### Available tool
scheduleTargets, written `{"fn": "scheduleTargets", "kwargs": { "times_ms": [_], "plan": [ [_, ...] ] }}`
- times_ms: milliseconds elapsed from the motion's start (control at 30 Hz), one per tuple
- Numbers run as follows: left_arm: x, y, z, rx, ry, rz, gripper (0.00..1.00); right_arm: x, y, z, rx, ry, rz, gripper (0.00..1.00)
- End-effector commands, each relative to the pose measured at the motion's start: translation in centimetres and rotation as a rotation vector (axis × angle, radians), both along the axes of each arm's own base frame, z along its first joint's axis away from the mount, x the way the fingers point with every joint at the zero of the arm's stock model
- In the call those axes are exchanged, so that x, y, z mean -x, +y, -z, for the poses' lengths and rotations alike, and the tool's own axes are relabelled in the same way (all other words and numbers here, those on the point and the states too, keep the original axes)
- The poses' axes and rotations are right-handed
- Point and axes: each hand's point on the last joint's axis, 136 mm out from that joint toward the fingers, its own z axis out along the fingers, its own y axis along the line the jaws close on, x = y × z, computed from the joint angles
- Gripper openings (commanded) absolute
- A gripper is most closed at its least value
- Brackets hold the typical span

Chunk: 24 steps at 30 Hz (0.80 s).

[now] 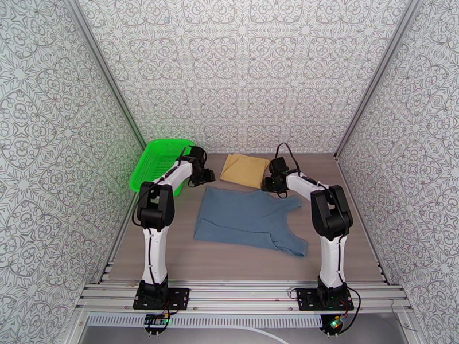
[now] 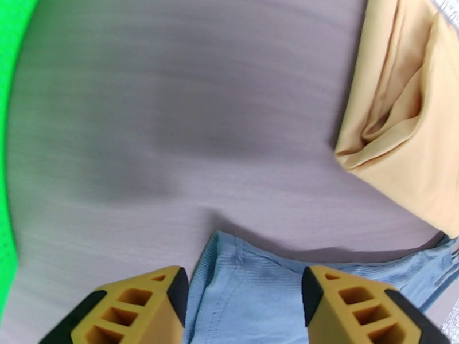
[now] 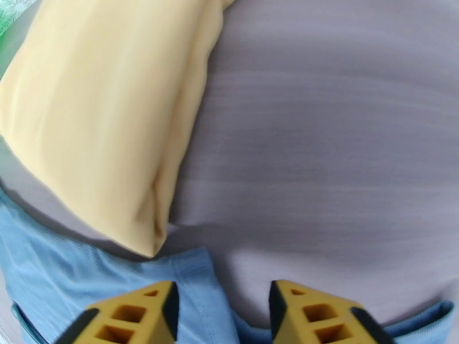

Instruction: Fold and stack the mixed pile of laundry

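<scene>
Slate-blue tank top (image 1: 246,220) spread flat on the counter (image 1: 229,260), straps to the right.
A folded mustard cloth (image 1: 245,169) lies just beyond the tank top's far edge, and a green basket (image 1: 158,163) sits off its far-left corner. The left fingers (image 2: 137,308) and right fingers (image 3: 321,316) hang spread and empty over that far edge, one near each corner.

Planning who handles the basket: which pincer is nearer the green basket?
Left. The left pincer hangs just right of the green basket, above a far corner of the tank top; the right pincer is farther off, past the mustard cloth, at its right edge.
</scene>
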Motion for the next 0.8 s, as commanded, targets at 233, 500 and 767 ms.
{"fn": "scheduleTargets", "kwargs": {
  "times_ms": [233, 500, 767],
  "plan": [
    [2.1, -0.7, 1.7, -0.04, 0.107, 0.008, 0.57, 0.2, 0.2, -1.1, 0.025, -0.02, -0.118, 0.61],
    [0.7, -0.9, 3.6, -0.054, 0.076, 0.039, 0.5, 0.0, 0.1, -0.5, 0.047, -0.017, -0.148, 0.61],
    [0.2, -1.6, 4.9, -0.064, 0.057, 0.084, 0.34, 0.1, 1.0, 0.9, 0.055, 0.024, -0.264, 0.56]
  ]
}}
